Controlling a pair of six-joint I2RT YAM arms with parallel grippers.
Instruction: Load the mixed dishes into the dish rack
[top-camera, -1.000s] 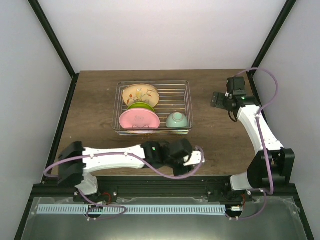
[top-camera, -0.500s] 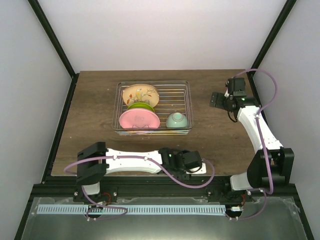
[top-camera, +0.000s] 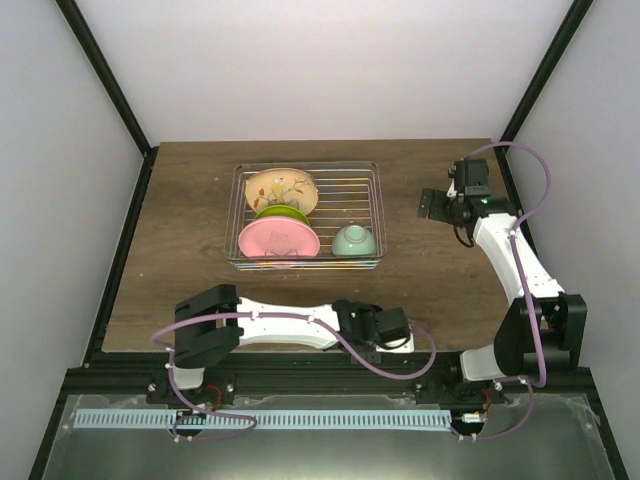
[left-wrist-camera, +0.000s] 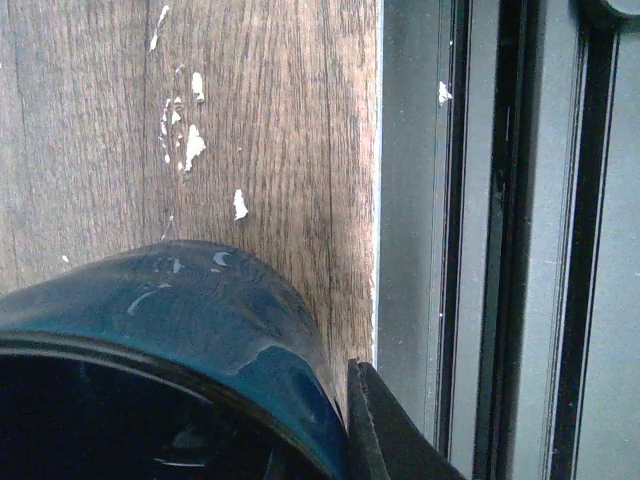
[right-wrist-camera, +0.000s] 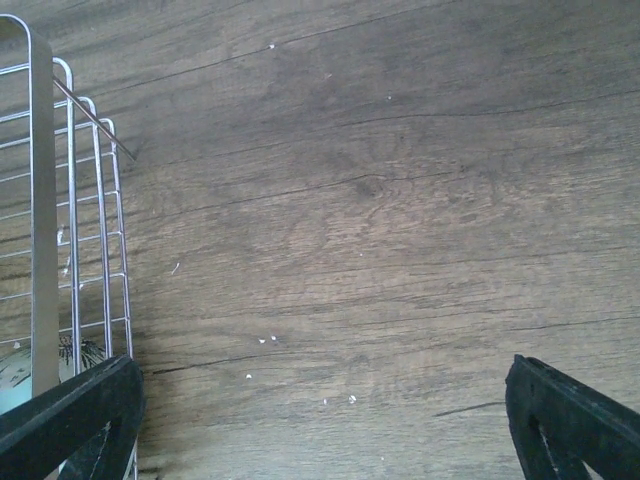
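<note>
My left gripper (top-camera: 388, 327) is closed on the dark blue mug (left-wrist-camera: 170, 300). In the wrist view one black finger (left-wrist-camera: 385, 430) lies against the mug's outer wall at the right, the glossy rim fills the lower left, and my other finger is out of sight. This hand sits low at the near edge of the table (top-camera: 190, 220), just beside the grey metal rail (left-wrist-camera: 410, 200) that borders the wood. From above, my own wrist hides the mug.

My right gripper (top-camera: 437, 203) is spread wide and holds nothing. Its two black fingertips (right-wrist-camera: 70, 415) sit in the bottom corners of the wrist view with only bare wood between them. It hangs over the table just right of the dish rack (top-camera: 372, 200), whose wire side shows at the left of that view.

The rack stands at the middle of the table, toward the far side, well apart from my left hand. Inside it the cream plate (top-camera: 281, 188) leans at the back left, the lime-green plate (top-camera: 282, 213) is just in front of it, and the pink plate (top-camera: 278, 240) is nearest me. The small mint-green bowl (top-camera: 354, 240) sits in the front right part, beside the pink plate.
</note>
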